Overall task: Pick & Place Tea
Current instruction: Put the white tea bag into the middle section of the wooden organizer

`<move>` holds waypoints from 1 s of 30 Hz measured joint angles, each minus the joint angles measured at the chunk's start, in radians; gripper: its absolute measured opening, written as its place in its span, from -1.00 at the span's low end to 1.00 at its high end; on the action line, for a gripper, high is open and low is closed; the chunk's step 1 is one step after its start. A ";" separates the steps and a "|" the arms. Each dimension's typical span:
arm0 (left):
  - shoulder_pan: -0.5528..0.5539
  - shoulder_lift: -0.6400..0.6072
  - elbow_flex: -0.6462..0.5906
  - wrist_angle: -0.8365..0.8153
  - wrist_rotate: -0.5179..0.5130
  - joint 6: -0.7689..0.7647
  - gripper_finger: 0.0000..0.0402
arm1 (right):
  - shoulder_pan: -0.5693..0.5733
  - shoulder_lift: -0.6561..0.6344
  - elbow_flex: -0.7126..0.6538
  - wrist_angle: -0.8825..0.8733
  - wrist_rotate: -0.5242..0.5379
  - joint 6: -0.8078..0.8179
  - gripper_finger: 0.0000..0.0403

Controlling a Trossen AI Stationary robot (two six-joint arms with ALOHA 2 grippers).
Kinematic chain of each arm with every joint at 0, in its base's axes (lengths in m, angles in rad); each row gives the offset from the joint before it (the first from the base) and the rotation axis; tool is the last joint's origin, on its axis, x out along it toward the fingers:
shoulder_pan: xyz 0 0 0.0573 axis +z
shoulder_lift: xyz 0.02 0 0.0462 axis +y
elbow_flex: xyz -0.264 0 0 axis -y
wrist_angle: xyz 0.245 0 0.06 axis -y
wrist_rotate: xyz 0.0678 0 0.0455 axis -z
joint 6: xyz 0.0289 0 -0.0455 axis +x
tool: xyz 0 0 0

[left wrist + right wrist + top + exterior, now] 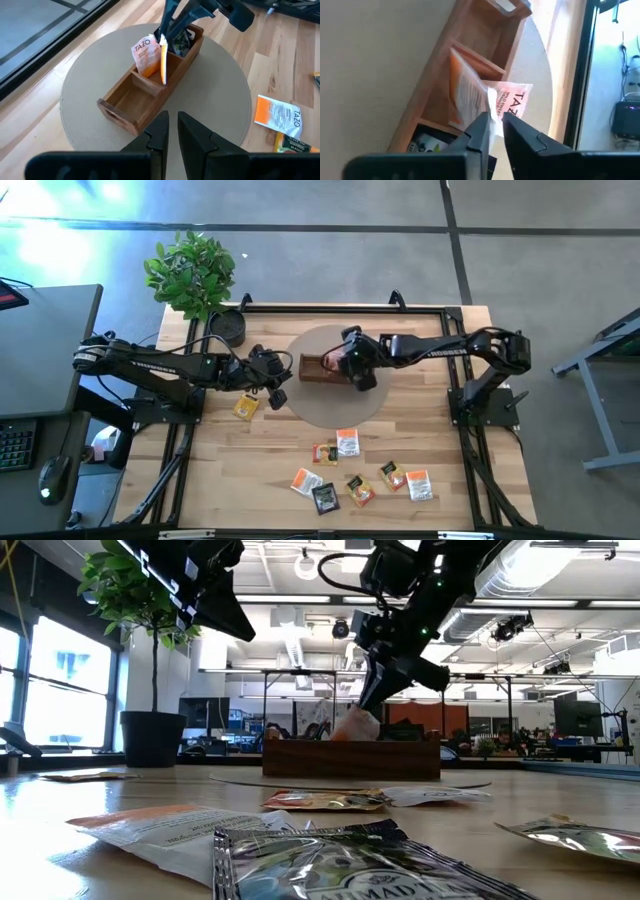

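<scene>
Matt wooden tray (150, 95), glossy foil tea packets (350, 865)

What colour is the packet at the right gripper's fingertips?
White and orange packet, clearest in the left wrist view.

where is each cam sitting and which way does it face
High: overhead, facing down; both arms, wooden tray, loose tea packets.
Low: table height, facing level across the table; arms enter from above.
Left wrist: on the left arm, past left gripper toward the tray.
Right wrist: on the right arm, right gripper at an orange packet.
All four show the tray.
</scene>
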 joint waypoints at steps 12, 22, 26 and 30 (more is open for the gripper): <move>0.000 0.000 0.000 0.003 -0.007 0.000 -0.81 | 0.017 0.000 0.000 0.121 0.153 -0.002 -0.38; 0.000 0.000 0.000 0.002 -0.013 0.000 -0.81 | 0.069 -0.003 0.000 -0.012 0.133 0.129 -0.40; 0.000 0.000 0.000 0.002 -0.007 0.000 -0.81 | 0.069 0.000 -0.005 0.042 -0.002 0.196 -0.45; 0.000 0.000 0.000 0.000 -0.004 0.000 -0.81 | 0.067 0.045 -0.042 0.137 -0.046 0.228 -0.66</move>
